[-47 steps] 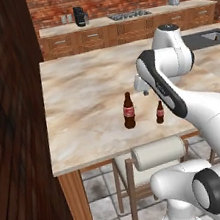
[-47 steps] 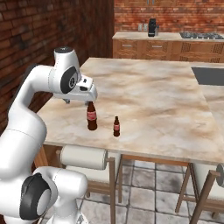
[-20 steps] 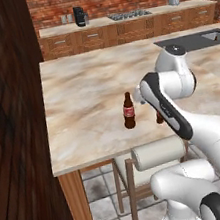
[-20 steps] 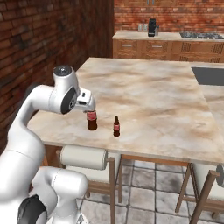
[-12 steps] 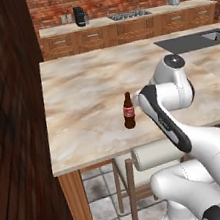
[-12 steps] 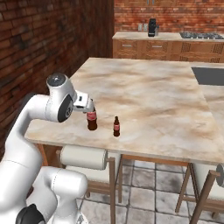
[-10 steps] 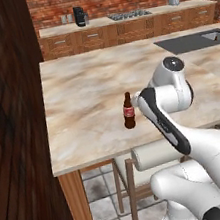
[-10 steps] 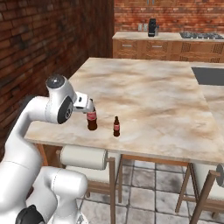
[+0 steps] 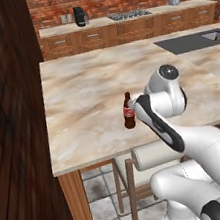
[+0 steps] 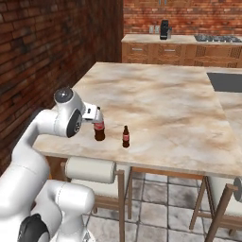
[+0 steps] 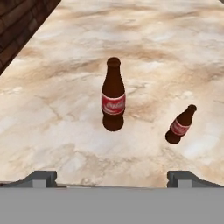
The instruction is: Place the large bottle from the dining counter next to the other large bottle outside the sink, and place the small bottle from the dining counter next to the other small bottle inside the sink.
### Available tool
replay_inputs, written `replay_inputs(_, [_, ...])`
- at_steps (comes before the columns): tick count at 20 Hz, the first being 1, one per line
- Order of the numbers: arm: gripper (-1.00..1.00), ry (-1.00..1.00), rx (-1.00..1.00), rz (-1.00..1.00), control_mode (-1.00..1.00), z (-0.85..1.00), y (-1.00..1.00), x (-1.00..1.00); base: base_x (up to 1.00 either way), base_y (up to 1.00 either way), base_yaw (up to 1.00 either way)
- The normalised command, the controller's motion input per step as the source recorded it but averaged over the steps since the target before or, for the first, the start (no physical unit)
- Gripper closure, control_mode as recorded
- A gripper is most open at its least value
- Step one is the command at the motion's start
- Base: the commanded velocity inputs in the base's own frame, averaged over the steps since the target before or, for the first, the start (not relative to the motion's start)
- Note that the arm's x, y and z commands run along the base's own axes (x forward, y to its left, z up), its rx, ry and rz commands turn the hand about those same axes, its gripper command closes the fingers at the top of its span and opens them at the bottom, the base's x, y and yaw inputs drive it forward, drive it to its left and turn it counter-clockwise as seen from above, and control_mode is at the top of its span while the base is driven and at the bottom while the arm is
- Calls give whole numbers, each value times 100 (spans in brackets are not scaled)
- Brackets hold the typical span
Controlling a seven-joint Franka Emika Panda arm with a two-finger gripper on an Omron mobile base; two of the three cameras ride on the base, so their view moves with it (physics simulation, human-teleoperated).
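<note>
The arm is reaching low across the near edge of the dining desk (image 9: 87, 85), and the hand (image 11: 112, 177) is hanging just short of the large bottle (image 11: 113, 95), its two fingertips (image 11: 41, 177) standing spread wide at the bottom corners of the hand view, with nothing between them. The large bottle is standing upright at the centre of that view, red label facing the camera. The small bottle (image 11: 180, 124) is sitting right of centre in that view, near the large one but not touching it; it looks tilted there, which may only be the roll of the camera.

In the left base view the large bottle (image 9: 128, 111) is showing just left of the arm's wrist, at the middle of the frame. In the right base view it (image 10: 99, 127) is at left of centre, right against the hand (image 10: 97, 116), with the small bottle (image 10: 125, 136) a little to its right. The sink (image 9: 199, 40) is lying at the upper right of the left base view, well apart from both bottles.

The step in hand is judged to be the approach for the first grasp, on the large bottle. The next move probably calls for pushing the hand forward until the fingers are straddling the bottle's body, then squeezing them together and lifting straight up so that the small bottle is not getting knocked.
</note>
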Motion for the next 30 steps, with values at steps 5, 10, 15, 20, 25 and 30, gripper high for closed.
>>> replay_inputs(5, [-100, 0, 0, 0, -100, -5, 0, 32, 0, 0, 0])
replay_inputs(10, [-100, 0, 0, 0, -100, -6, 3, 30, 0, 0, 0])
replay_inputs(15, [-100, 0, 0, 0, -100, -13, 7, 26, 0, 0, 0])
replay_inputs(20, [-100, -5, 0, 0, -100, -17, 6, 11, 0, 0, 0])
replay_inputs(25, [-100, -10, 0, 0, -100, -11, 0, 0, 0, 0, 0])
replay_inputs(30, [-100, -6, 0, 0, -100, -8, 0, 6, 0, 0, 0])
